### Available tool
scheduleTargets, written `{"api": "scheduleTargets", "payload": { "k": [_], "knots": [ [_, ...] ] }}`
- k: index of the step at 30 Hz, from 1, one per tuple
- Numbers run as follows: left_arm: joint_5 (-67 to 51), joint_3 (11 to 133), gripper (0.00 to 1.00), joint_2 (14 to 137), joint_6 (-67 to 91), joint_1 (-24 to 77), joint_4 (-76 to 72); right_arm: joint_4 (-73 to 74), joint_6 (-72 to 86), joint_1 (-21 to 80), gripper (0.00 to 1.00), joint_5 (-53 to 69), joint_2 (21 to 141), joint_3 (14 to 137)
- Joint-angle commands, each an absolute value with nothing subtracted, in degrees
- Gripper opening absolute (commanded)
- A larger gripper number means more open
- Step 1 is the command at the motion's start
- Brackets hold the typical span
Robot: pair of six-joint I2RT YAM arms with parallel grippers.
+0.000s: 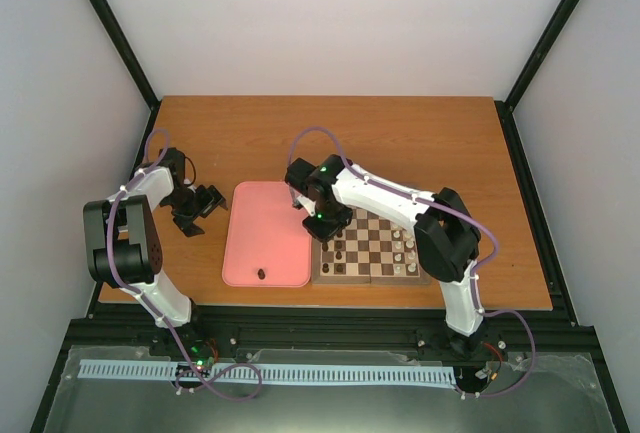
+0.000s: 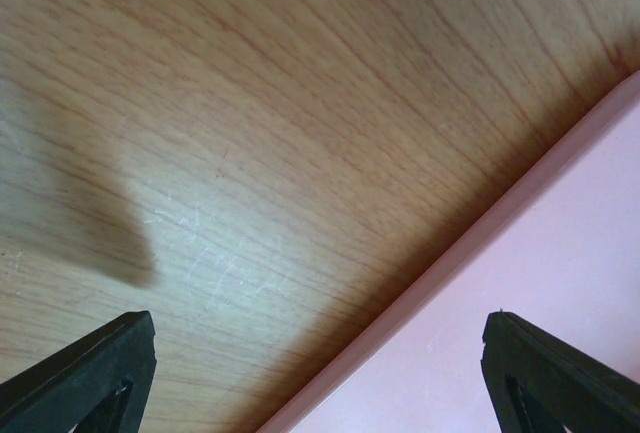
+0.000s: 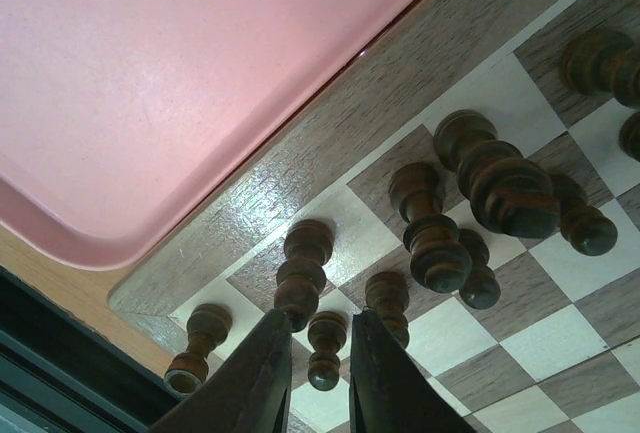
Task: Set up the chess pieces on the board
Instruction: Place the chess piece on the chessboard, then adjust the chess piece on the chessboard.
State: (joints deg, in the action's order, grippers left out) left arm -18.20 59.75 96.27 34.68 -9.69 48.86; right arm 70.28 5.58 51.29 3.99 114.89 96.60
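Right gripper (image 3: pixel 320 323) low over the board (image 1: pixel 366 249), above the tray-side rows of dark chess pieces (image 3: pixel 436 238), fingers narrowly apart astride a pawn (image 3: pixel 322 358); grasp not determinable. One dark piece (image 1: pixel 260 274) lying on the pink tray (image 1: pixel 262 218). Left gripper (image 2: pixel 320 378) spread wide, empty, above the table (image 2: pixel 250 103) and the tray edge.

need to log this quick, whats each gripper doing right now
left gripper: open, holding nothing.
right gripper: nearly closed around a dark pawn on the board; cannot tell if it grips it.
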Motion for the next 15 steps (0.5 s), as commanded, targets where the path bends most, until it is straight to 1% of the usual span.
{"api": "scheduleTargets", "payload": {
  "k": [1, 3, 5, 9, 12, 15],
  "knots": [
    [-18.0, 60.5, 1.0, 95.9, 33.7, -9.8, 48.5, 70.6, 6.1, 50.9, 0.17, 4.3, 113.2, 97.0],
    [-18.0, 60.4, 1.0, 95.8, 33.7, -9.8, 48.4, 70.6, 6.0, 50.9, 0.19, 5.1, 112.9, 97.0],
    [-18.0, 60.4, 1.0, 95.8, 33.7, -9.8, 48.4, 70.6, 6.0, 50.9, 0.24, 5.9, 112.3, 97.1],
    [-18.0, 60.6, 1.0, 95.9, 33.7, -9.8, 48.3, 70.4, 6.6, 51.0, 0.3, 6.6, 111.2, 98.2],
    [-18.0, 60.7, 1.0, 96.1, 33.7, -9.8, 48.3, 70.5, 6.9, 51.5, 0.32, 7.4, 111.6, 98.2],
    [-18.0, 60.7, 1.0, 96.1, 33.7, -9.8, 48.4, 69.8, 7.2, 52.2, 0.31, 8.2, 112.4, 97.3]
  ]
}}
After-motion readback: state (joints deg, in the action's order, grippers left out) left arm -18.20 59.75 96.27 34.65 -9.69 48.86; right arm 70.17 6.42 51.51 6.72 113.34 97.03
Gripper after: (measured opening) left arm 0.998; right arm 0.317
